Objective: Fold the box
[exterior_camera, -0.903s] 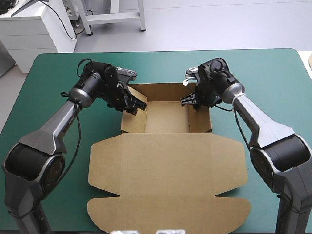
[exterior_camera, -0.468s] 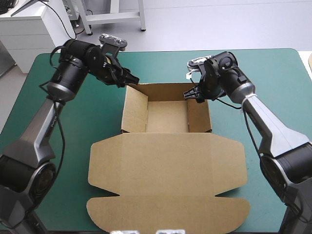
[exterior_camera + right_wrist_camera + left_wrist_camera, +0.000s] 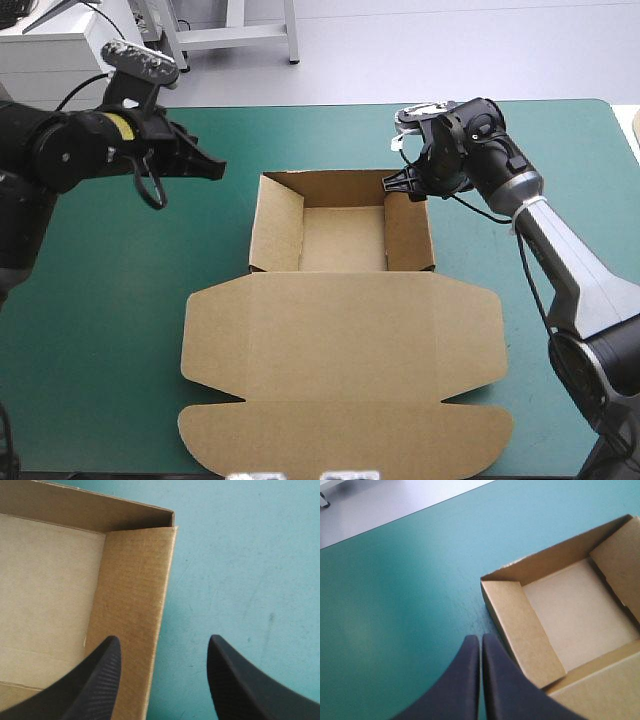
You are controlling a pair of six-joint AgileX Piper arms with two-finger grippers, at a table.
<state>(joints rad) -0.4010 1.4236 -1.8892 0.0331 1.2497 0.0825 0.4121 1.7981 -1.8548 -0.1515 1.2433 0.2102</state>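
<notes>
Box (image 3: 340,340) sits mid-table (image 3: 110,300): tray walls up at 12 o'clock, lid flat toward 6. Left gripper (image 3: 212,169) clenched, empty, well off the tray at 10 o'clock. Right gripper (image 3: 398,186) released, hovering above the tray's 1 o'clock corner wall.

bg: grey floor (image 3: 450,50) | white cabinet (image 3: 50,50) far-left | metal frame legs (image 3: 292,35)
</notes>
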